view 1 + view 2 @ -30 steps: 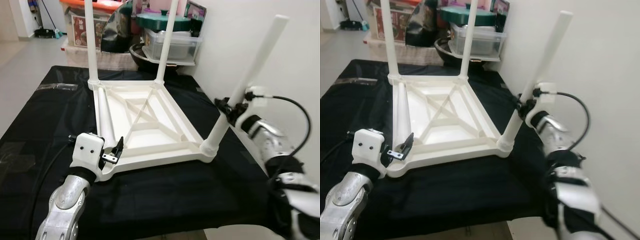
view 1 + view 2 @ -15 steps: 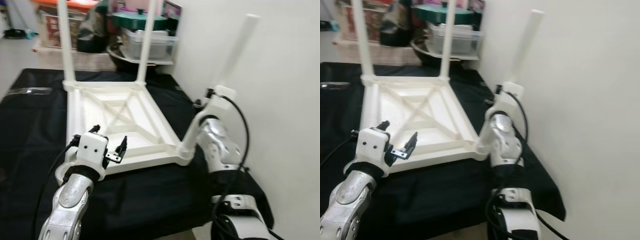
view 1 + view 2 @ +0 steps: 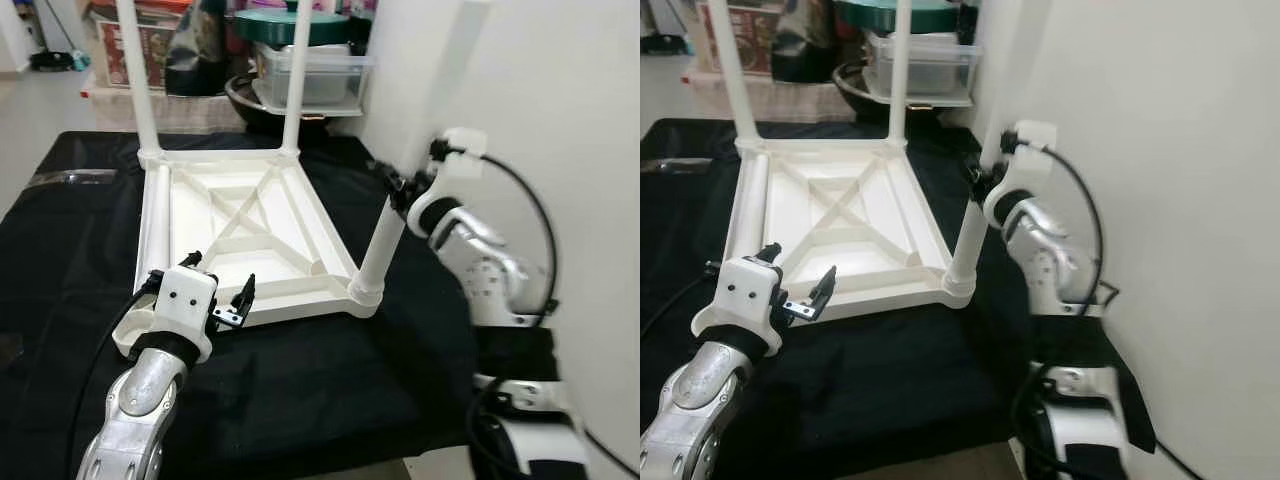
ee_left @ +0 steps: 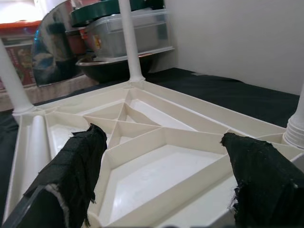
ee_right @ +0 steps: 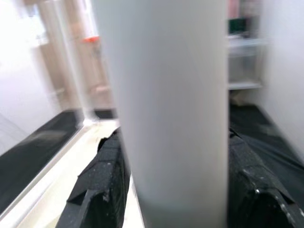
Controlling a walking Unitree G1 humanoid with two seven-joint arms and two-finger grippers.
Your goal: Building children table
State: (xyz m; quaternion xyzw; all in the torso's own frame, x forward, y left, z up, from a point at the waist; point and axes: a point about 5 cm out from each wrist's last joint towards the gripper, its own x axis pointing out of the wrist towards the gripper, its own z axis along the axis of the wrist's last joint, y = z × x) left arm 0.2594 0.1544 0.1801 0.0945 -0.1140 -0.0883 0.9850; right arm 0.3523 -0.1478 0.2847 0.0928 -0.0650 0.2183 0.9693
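The overturned white table top [image 3: 250, 235] took up the middle of the black cloth [image 3: 70, 250]. Two upright legs [image 3: 140, 90] at its far corners barred the 12 o'clock side, with storage bins [image 3: 310, 70] crowded close behind them. At 2 o'clock a third leg [image 3: 385, 235] stood near the wall [image 3: 560, 120], the right gripper [image 3: 400, 190] clamped around it, leaving a narrow gap. The left gripper [image 3: 218, 300], jaws spread, hovered above the near rim. Bare cloth lay open at 9 and 6 o'clock.
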